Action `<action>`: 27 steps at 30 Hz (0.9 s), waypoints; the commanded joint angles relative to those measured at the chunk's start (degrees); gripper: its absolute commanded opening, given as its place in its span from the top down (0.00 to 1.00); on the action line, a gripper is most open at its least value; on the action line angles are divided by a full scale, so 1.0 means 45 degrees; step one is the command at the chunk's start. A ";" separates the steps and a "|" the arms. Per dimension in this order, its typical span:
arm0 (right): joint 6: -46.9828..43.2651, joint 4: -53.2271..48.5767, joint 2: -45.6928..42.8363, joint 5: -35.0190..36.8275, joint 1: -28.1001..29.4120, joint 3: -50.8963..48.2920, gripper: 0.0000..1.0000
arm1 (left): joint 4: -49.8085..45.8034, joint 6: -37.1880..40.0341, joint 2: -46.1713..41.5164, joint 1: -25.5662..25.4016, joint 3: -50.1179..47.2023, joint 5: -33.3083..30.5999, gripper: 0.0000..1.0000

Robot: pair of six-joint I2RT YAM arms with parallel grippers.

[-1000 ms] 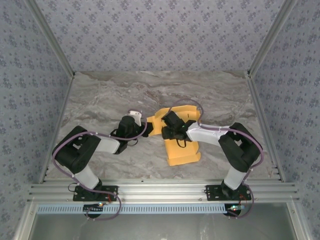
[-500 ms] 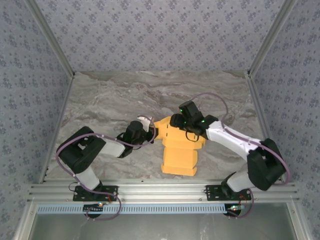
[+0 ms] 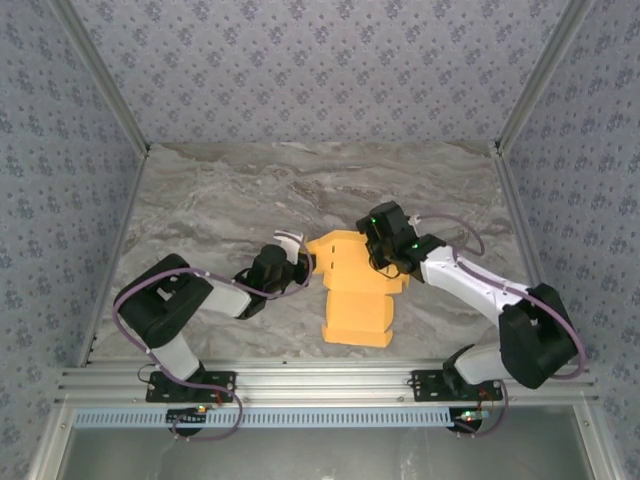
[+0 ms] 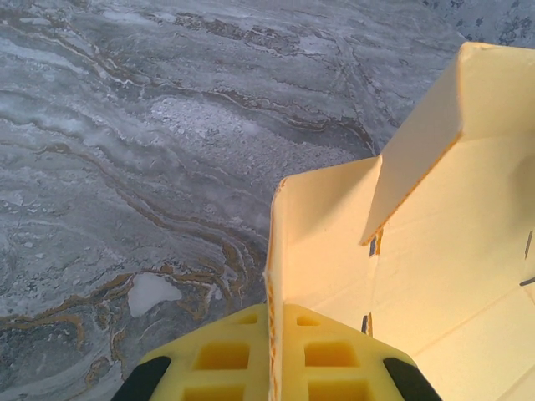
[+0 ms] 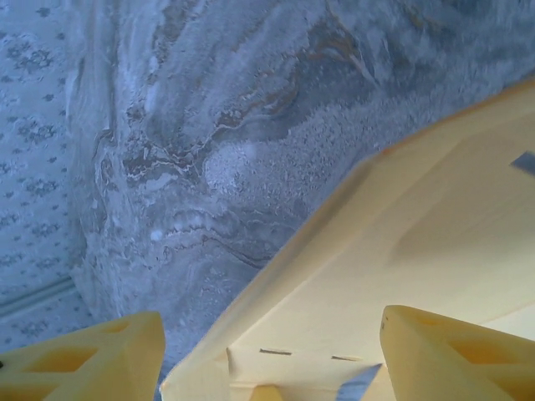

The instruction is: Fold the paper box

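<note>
On the table (image 3: 220,200), the paper box (image 3: 360,312) stands part-folded.

A grey marbled table (image 3: 220,200) sits between blue floral-patterned walls (image 3: 300,60) with aluminium rails (image 3: 320,385).

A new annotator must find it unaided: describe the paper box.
On the grey marbled table, look centre, between the left end effector and the right end effector. The paper box is the notched card sheet there, yellow-orange against black and white arms.
</note>
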 commanded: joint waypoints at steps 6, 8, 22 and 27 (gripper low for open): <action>0.1671 0.0937 0.0775 0.0936 -0.0069 0.0629 0.69 | 0.0686 0.0462 -0.0220 -0.0233 -0.0254 -0.0477 0.98; 0.1689 0.0977 0.0912 0.0860 -0.0010 0.0618 0.77 | 0.0713 0.0391 -0.0357 -0.0239 -0.0319 -0.0490 0.96; -0.0816 0.3773 0.0991 -0.0343 -0.0278 -0.0712 0.97 | 0.1721 0.1098 -0.1688 -0.0069 -0.1268 0.1594 0.01; -0.2318 0.5934 0.0829 -0.2308 -0.0980 -0.1654 0.96 | 0.1672 0.1457 -0.3112 0.0158 -0.2225 0.0285 0.01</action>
